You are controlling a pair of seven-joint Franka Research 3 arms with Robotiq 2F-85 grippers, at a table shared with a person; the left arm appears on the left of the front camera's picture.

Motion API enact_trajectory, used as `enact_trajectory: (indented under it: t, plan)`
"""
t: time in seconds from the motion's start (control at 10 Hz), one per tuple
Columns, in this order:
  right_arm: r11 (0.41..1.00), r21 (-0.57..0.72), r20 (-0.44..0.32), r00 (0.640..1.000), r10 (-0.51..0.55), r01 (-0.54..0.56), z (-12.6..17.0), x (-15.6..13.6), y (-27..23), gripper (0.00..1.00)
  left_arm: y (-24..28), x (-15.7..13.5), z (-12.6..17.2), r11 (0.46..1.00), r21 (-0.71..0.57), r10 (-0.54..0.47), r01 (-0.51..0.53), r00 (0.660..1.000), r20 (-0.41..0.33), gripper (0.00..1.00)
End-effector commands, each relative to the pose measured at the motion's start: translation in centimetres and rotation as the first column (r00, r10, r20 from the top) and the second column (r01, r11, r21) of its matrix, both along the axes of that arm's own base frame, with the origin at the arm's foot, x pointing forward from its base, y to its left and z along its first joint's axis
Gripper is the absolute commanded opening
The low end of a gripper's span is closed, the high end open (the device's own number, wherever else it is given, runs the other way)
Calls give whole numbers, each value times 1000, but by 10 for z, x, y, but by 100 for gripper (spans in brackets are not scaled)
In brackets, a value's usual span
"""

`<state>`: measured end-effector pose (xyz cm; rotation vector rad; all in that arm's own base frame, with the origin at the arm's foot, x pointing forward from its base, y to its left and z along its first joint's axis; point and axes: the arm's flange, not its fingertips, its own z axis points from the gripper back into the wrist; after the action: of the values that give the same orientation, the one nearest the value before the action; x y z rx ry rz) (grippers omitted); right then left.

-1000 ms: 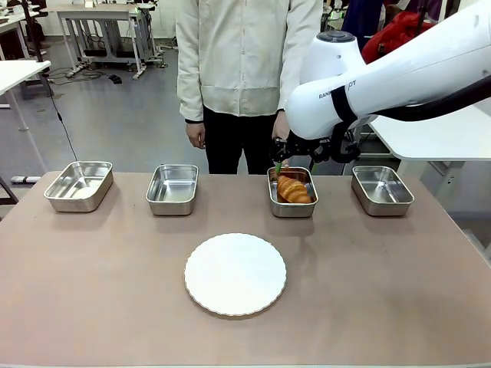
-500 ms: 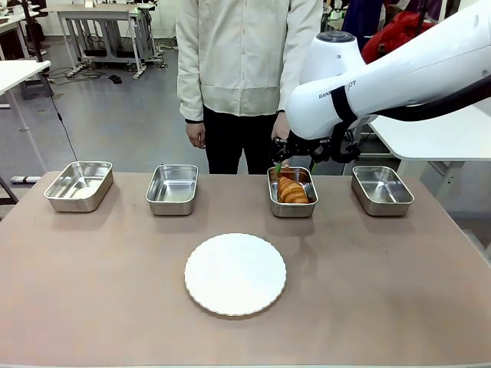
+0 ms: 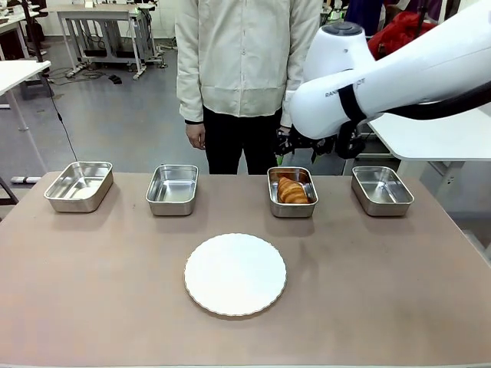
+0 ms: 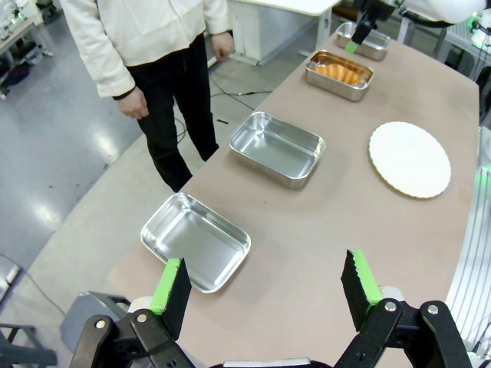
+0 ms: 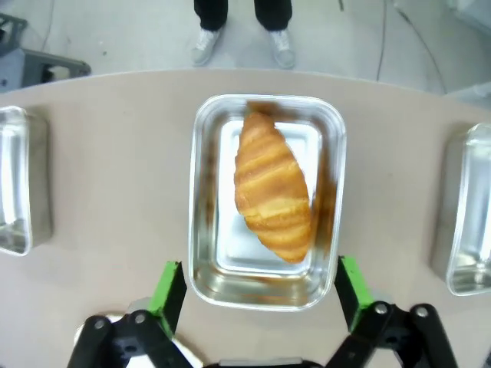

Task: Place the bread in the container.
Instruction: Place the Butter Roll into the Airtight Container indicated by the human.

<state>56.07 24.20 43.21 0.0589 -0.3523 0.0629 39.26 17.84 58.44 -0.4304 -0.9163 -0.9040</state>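
The bread (image 3: 292, 190), a golden-brown croissant, lies inside the container (image 3: 292, 210), the third steel pan from the left along the far side of the table. My right gripper (image 3: 297, 148) hangs open just above that pan, holding nothing. From the right wrist, the bread (image 5: 272, 186) lies lengthwise in the container (image 5: 201, 230), and my right gripper (image 5: 261, 287) stands above its near rim with green pads apart. My left gripper (image 4: 265, 291) is open and empty, high above the table's left end; from there the bread (image 4: 338, 73) is far off.
A round white plate (image 3: 235, 274) sits mid-table. Empty steel pans stand at the far left (image 3: 78, 185), left of centre (image 3: 173, 188) and far right (image 3: 381, 189). A person in a cream jacket stands behind the table, one hand (image 3: 197, 136) hanging down.
My right gripper has stayed close above the pan, still open. The croissant has settled flatter in the pan.
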Motion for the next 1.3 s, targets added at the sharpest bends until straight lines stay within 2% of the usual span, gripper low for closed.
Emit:
enact_trajectory:
  t: [0.0, 0.3, 0.6, 0.8, 1.0, 1.1, 1.2]
  plan:
    - [1000, -2, 164, 986, 22, -22, 16, -53, -17, 100, 0, -2, 0, 1000, 0, -11, 11, 1000, 10, 100]
    - [992, 36, 248, 963, 105, -117, 43, -136, -32, 100, 0, -2, 0, 1000, 0, -11, 11, 1000, 10, 100]
    - [981, 60, 258, 952, 163, -184, 43, -199, -47, 100, 0, -2, 0, 1000, 0, -11, 11, 1000, 10, 100]
    - [977, 84, 242, 955, 172, -197, 37, -220, -54, 100, 0, -2, 0, 1000, 0, -11, 11, 1000, 10, 100]
    - [975, 85, 223, 958, 182, -205, 32, -228, -59, 100, 0, -2, 0, 1000, 0, -11, 11, 1000, 10, 100]
    - [976, 80, 217, 959, 183, -205, 31, -226, -61, 100, 0, -2, 0, 1000, 0, -11, 11, 1000, 10, 100]
    - [984, 40, 173, 971, 163, -172, 28, -216, -61, 100, 0, -2, 0, 1000, 0, -11, 11, 1000, 10, 100]
